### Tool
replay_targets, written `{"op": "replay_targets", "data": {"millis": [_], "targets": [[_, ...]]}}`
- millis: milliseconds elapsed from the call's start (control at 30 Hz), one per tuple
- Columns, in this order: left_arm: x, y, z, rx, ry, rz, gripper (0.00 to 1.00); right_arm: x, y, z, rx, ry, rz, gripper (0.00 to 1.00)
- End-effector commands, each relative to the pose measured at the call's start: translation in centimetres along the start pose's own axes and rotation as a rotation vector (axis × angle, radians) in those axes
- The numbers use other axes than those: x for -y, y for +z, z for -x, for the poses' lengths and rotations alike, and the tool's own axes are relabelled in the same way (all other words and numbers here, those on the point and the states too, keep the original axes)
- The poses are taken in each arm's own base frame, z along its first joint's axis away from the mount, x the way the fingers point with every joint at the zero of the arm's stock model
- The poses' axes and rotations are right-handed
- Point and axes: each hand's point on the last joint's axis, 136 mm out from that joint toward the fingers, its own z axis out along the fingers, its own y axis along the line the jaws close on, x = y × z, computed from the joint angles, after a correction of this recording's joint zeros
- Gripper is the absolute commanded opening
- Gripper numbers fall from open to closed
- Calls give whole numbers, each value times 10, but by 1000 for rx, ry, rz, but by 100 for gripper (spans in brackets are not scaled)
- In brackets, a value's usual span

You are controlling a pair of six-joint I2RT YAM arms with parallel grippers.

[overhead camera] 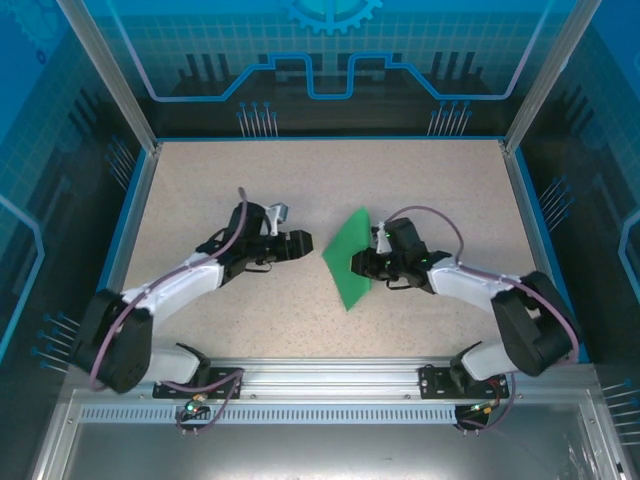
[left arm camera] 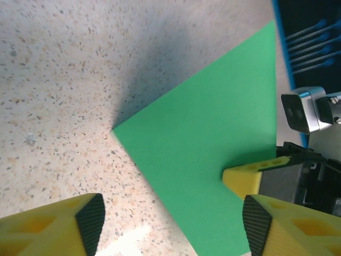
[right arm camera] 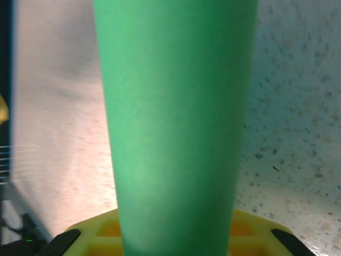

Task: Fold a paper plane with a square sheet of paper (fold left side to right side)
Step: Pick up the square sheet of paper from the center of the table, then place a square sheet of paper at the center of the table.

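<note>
Grip is why the thin bright green square sheet of paper has its right side lifted off the speckled surface: my right claw clenches its right edge, and my left claw hovers released just left of it, ready, I judge, to fold it across.

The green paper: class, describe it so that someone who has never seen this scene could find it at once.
Find the speckled beige table with the blue rim, then look between the left gripper and the right gripper. The square sheet of paper sits there, its edge held by the right one. It alone is bright green.
</note>
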Motion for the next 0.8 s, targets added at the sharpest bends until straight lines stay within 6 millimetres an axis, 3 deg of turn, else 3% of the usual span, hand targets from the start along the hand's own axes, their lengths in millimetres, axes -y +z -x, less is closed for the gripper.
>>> {"op": "replay_targets", "data": {"millis": [0, 200, 333, 600, 767], "targets": [[21, -26, 5, 62, -60, -119, 80, -51, -38, 30, 123, -72, 256, 24], [72, -61, 19, 142, -90, -344, 90, -100, -107, 59, 299, -128, 448, 23], [104, -74, 32, 166, -93, -483, 93, -126, -136, 66, 352, -105, 550, 23], [155, -77, 37, 149, -19, -600, 92, -153, -155, 66, 364, -74, 652, 23], [174, -64, 36, 106, -13, -635, 82, -172, -156, 58, 329, -112, 690, 24]]}}
